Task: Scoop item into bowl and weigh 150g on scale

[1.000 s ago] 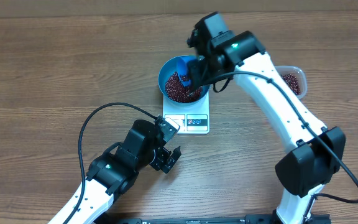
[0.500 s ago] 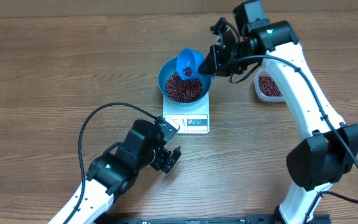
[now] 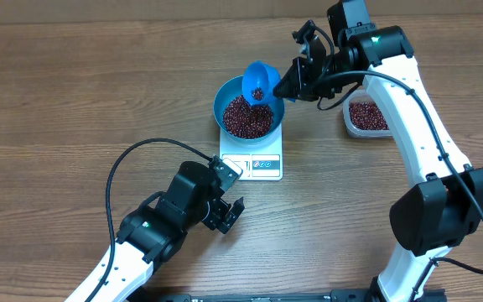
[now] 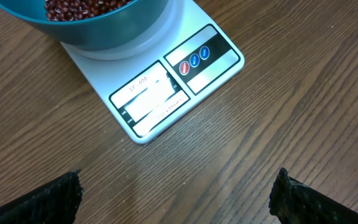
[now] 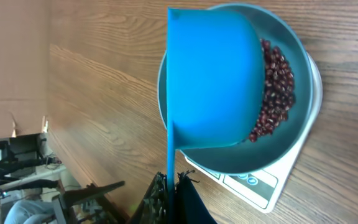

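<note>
**Scoop lifted from the bowl, right arm drawn back**

My right gripper (image 3: 288, 84) is closed tight on the handle of the small blue scoop (image 3: 257, 81). A second ago the scoop was low inside the bowl (image 3: 218, 105), with the arm covering it. Now it hangs tilted above the bowl's far rim, and the clear tub (image 3: 367, 116) is still partly covered by the arm. The beans (image 3: 243, 119) lie heaped in the bowl, which stands on the scale (image 3: 254, 165); a few seem to remain in the scoop. I judge this pour nearly finished. Glare washes the display, so I cannot read the weight. My left gripper (image 3: 231, 214) has not moved: jaws fully apart, holding nothing, near the scale.
</note>
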`<state>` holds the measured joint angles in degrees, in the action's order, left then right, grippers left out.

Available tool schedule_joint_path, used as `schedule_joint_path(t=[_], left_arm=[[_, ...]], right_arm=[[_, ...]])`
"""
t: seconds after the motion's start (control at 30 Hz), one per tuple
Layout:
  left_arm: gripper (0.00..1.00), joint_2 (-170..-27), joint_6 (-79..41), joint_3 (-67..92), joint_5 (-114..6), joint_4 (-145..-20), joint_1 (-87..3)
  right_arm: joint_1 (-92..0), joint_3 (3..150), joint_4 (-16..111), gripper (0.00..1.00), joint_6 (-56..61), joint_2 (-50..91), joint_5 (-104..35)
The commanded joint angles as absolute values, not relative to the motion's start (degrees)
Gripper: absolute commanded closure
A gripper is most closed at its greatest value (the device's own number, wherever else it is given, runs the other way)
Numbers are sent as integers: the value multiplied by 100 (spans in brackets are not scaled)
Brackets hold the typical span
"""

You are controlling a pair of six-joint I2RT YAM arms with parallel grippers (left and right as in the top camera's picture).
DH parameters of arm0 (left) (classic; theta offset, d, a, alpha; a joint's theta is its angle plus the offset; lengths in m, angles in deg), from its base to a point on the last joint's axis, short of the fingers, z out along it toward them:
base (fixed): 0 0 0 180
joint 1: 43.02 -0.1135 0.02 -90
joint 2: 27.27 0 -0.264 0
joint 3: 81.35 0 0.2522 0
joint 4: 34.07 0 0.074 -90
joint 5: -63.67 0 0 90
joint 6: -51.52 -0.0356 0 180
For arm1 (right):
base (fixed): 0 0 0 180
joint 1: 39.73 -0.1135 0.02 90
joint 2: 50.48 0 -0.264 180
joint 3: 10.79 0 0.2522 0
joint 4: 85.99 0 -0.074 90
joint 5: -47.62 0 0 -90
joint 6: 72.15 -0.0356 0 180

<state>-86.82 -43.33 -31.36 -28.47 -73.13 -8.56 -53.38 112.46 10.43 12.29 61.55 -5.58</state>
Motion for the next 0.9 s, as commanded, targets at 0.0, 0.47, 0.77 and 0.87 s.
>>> schedule_joint_path(t=[0.0,0.47,0.77,0.87], left_arm=[[0,-8717,-4427,-3177,-2827,-7311,-898],[0,-8717,-4427,-3177,-2827,-7311,-898],[0,-8717,-4427,-3177,-2827,-7311,-898],[1,-8717,-4427,-3177,-2827,-7311,-898]], right_arm=[[-5392,11448,912,96,1382,5912,-1323],[-5733,11448,792,96,1740,5912,-2630],[-6266,11448,794,96,1836,5912,-3441],[-6435,11448,837,96,1834,5912,-3634]])
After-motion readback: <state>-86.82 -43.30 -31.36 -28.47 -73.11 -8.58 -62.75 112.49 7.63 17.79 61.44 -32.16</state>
